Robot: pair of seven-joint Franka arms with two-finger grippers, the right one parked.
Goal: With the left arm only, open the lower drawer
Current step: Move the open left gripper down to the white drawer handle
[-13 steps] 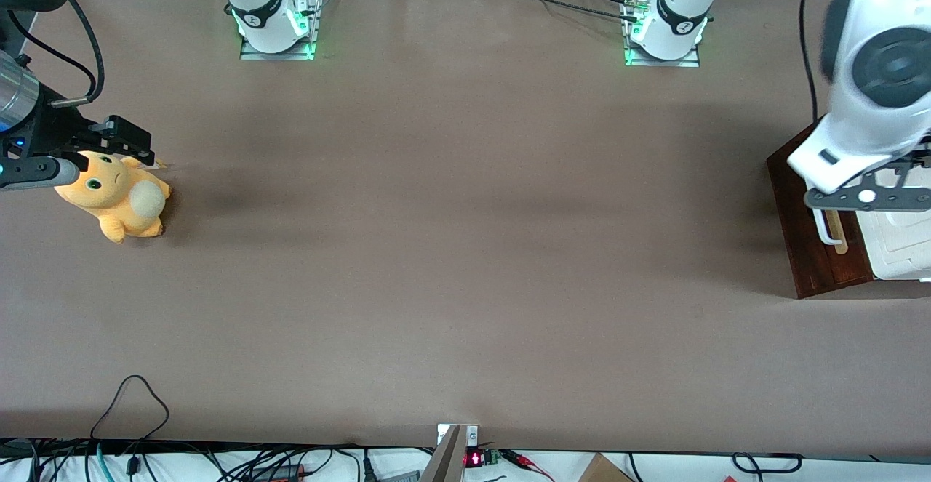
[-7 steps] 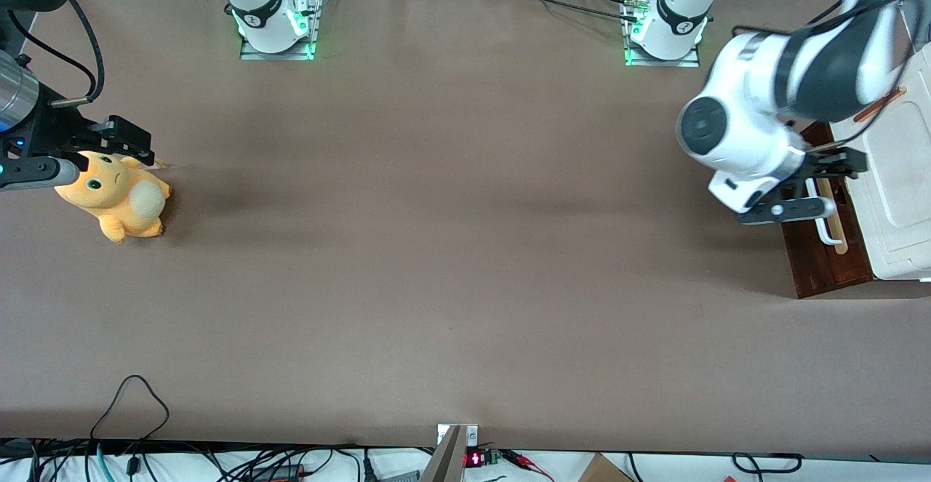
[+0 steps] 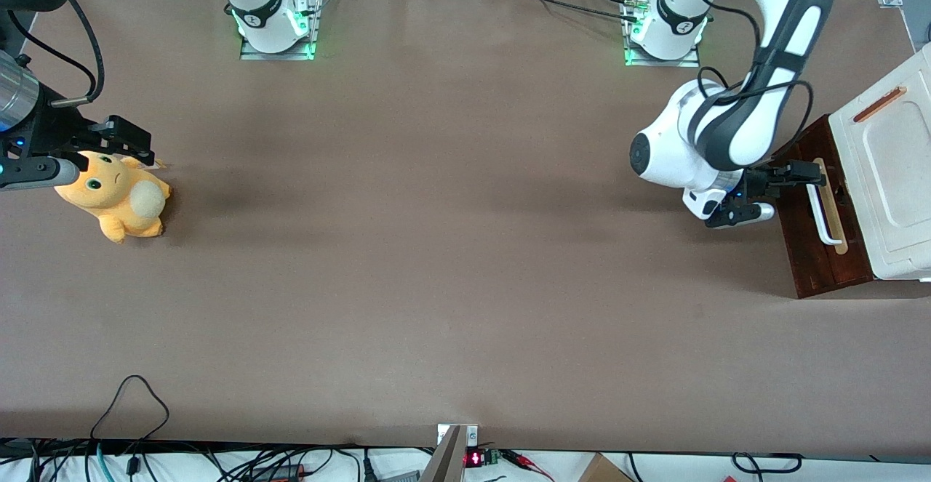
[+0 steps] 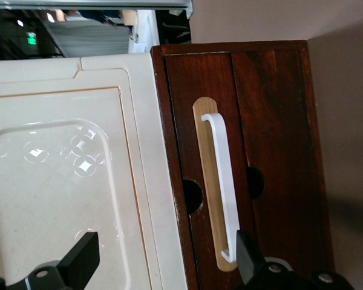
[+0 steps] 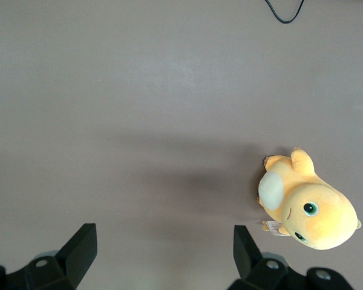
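Dark reddish-brown wood marks the lower drawer (image 3: pixel 814 249), which is seen shut at the working arm's end of the table, its front flush under the white cabinet top (image 3: pixel 891 177). The left arm (image 3: pixel 734 126) is bent low so that the gripper (image 3: pixel 764 195) is brought level with the white loop handle (image 3: pixel 820 209), just beside the end farther from the front camera, presumably for a sideways pull. The jaws are held wide apart, nothing between them. From the wrist, the handle (image 4: pixel 224 187) is shown raised off its pale wood strip (image 4: pixel 207 181), one fingertip (image 4: pixel 245 248) close to its end; that clearance is not readable from the front, where the arm's posture is given instead.
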